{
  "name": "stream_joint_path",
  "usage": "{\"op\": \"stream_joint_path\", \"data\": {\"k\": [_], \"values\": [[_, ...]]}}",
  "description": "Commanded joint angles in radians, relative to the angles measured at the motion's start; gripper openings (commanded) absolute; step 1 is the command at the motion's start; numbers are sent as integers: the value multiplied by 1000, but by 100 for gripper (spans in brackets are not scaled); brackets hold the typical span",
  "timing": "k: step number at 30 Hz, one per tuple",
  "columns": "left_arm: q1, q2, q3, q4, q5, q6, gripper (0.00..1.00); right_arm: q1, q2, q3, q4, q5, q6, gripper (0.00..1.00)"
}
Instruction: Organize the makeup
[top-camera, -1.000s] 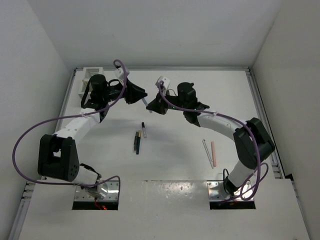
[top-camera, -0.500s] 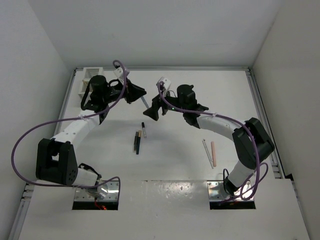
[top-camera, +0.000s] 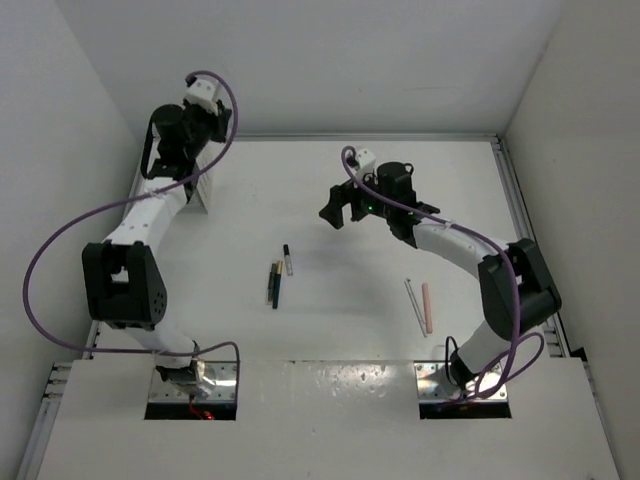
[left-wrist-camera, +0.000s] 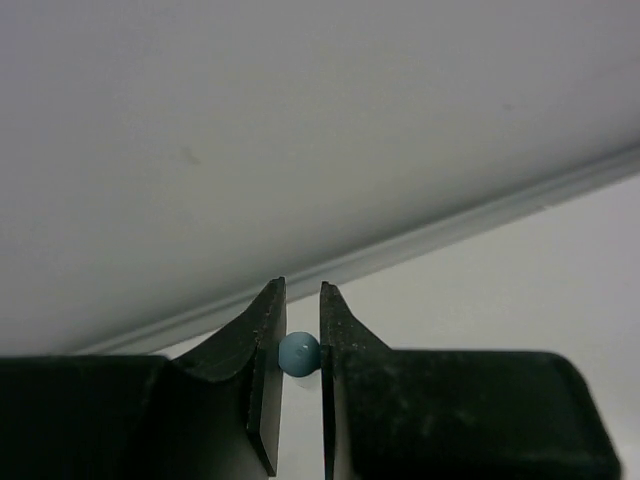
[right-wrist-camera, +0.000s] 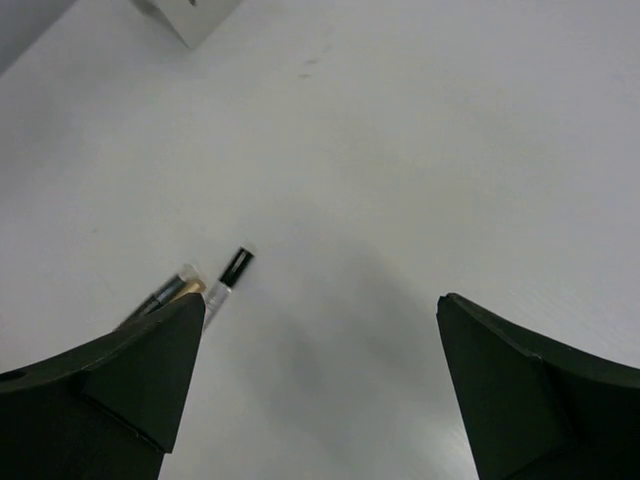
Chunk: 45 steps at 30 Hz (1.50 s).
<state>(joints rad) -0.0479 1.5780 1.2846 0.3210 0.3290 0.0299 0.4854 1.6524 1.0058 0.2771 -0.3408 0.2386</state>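
My left gripper is shut on a light blue stick, whose rounded end shows between the fingers. In the top view the left gripper is raised at the back left, above the white slatted box. My right gripper hangs open over the table's middle with nothing in it. On the table lie a black-and-white tube, a dark green-grey stick and a dark stick with a gold end, a pink stick and a thin clear one.
The white box is mostly hidden under the left arm, and one corner of the box shows in the right wrist view. Purple cables loop beside both arms. Walls close the table in at the back and on both sides.
The two grippers met at mid-table on the light blue stick. The right one opened and drew back to the right. The left arm swung up to the back-left corner with the stick.
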Motion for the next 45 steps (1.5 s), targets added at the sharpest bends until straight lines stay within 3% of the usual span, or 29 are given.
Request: {"op": "stream_joint_path", "data": {"k": [1, 10, 16, 20, 29, 30, 31, 32, 36, 39, 40, 41, 42, 45], "values": [[81, 126, 186, -3, -117, 51, 0, -36, -82, -1, -148, 57, -70, 100], [161, 396, 410, -69, -205, 55, 0, -165, -111, -22, -318, 199, -28, 100], [194, 484, 459, -56, -226, 30, 0, -180, -160, -82, -340, 308, -39, 100], [203, 485, 435, -69, -248, 2, 0, -182, -203, -124, -369, 357, -27, 98], [258, 419, 322, -90, -144, -19, 0, -179, -295, -202, -394, 395, -7, 98], [258, 410, 305, -79, -143, -9, 6, -180, -298, -199, -403, 392, -16, 100], [258, 410, 294, -79, -125, 5, 19, -177, -302, -194, -414, 388, -22, 100], [258, 410, 285, -79, -105, 30, 46, -179, -304, -178, -465, 390, -28, 100], [258, 398, 306, -89, -81, 39, 67, -191, -290, -107, -663, 420, -48, 98], [267, 389, 360, -137, -81, 60, 71, -197, -281, -95, -789, 443, -35, 73], [267, 389, 373, -151, -81, 61, 71, -197, -290, -111, -815, 450, -22, 57], [267, 379, 384, -163, -81, 71, 71, -199, -305, -139, -823, 466, -10, 49], [267, 366, 404, -189, -81, 71, 71, -199, -315, -176, -822, 486, 32, 45], [256, 327, 436, -255, -67, 117, 71, -212, -368, -263, -820, 514, 106, 45]]}}
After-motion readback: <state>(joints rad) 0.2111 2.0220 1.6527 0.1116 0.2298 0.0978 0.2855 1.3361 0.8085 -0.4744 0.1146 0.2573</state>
